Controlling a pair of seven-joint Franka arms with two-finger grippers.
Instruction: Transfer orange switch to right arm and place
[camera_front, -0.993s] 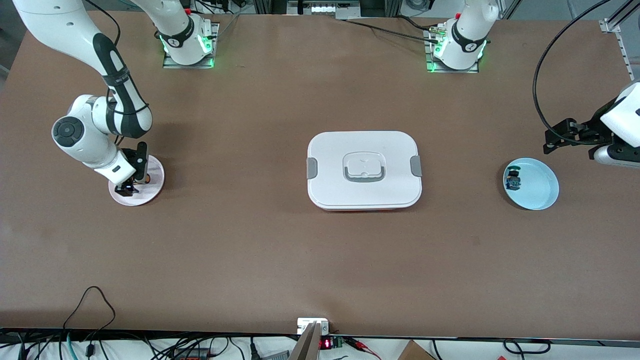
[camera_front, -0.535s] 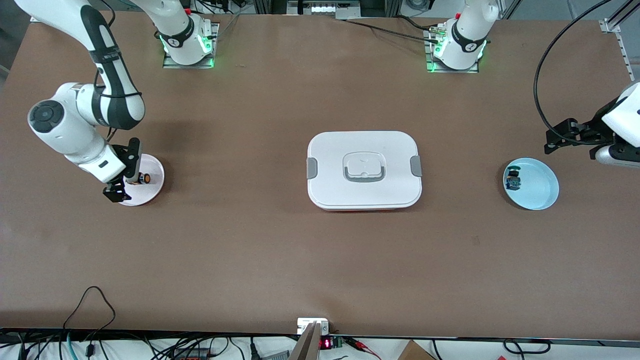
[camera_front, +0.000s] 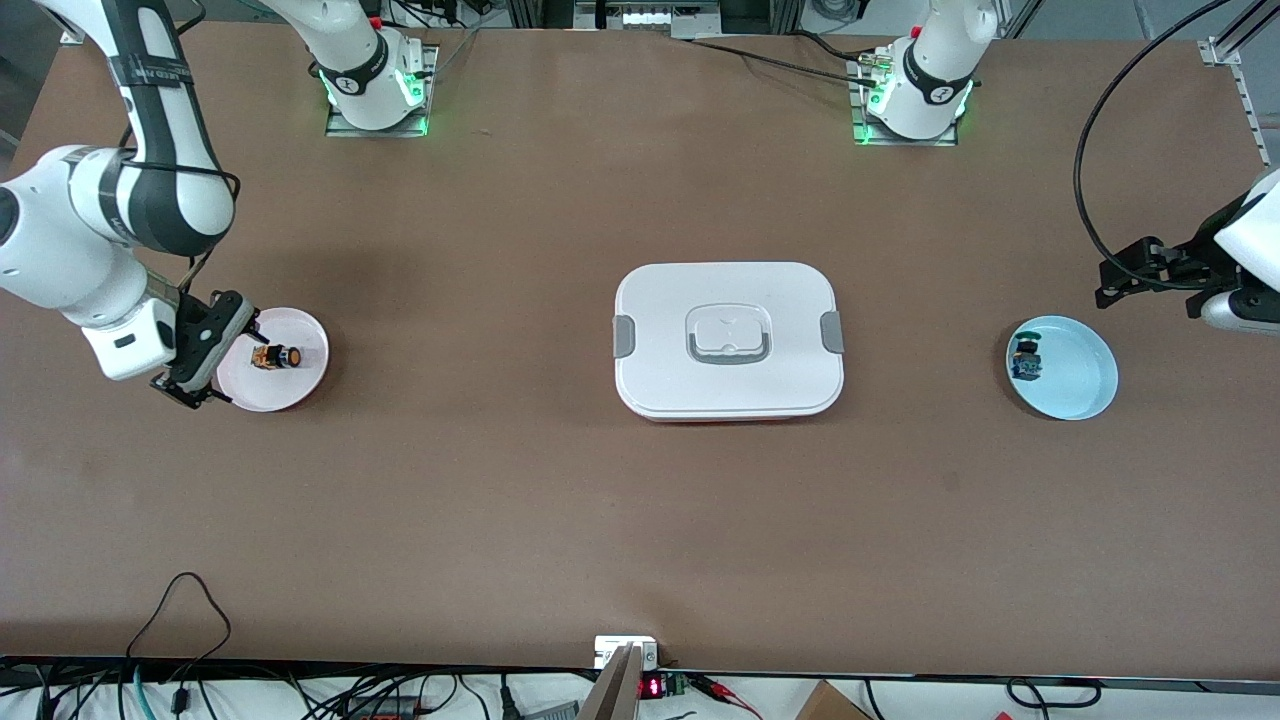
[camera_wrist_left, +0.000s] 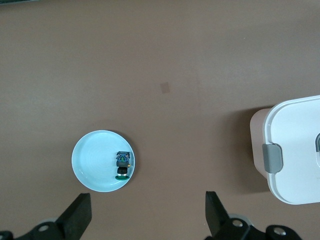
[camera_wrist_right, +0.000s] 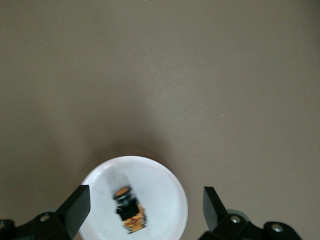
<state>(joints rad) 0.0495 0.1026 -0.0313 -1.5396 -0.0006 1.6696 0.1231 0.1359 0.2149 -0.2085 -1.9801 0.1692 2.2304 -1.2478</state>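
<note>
The orange switch (camera_front: 272, 357) lies on its side on a pale pink-white plate (camera_front: 300, 385) toward the right arm's end of the table. It also shows in the right wrist view (camera_wrist_right: 129, 211), on the plate (camera_wrist_right: 167, 200). My right gripper (camera_front: 215, 362) is open and empty, raised over the plate's outer rim; in its wrist view (camera_wrist_right: 145, 201) the switch lies below, between the spread fingers and apart from them. My left gripper (camera_front: 1108, 283) is open and empty in the air beside a light blue plate (camera_front: 1085, 375), and it shows in the left wrist view (camera_wrist_left: 147, 206).
The light blue plate (camera_wrist_left: 90, 160) holds a blue switch with a green cap (camera_front: 1026, 360), also in the left wrist view (camera_wrist_left: 122, 164). A white lidded box with grey clips (camera_front: 728, 340) sits at the table's middle; its edge shows in the left wrist view (camera_wrist_left: 295, 150).
My right gripper has let go of the orange switch, which now lies on the plate. The gripper has risen and drawn back toward the right arm's end. The left arm barely moved.
</note>
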